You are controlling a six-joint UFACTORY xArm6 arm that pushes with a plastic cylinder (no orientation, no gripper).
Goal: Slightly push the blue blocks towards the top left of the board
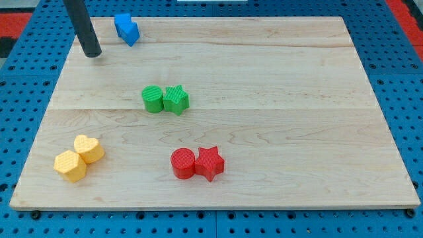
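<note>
The blue blocks sit pressed together near the board's top left edge; their shapes are hard to make out. My tip rests on the board to the left of them and a little lower, about a block's width apart, not touching. The dark rod rises from the tip toward the view's top left.
A green cylinder and a green star touch at mid-board. A red cylinder and a red star touch at bottom centre. A yellow heart and a yellow hexagon touch at bottom left. The wooden board lies on a blue pegboard.
</note>
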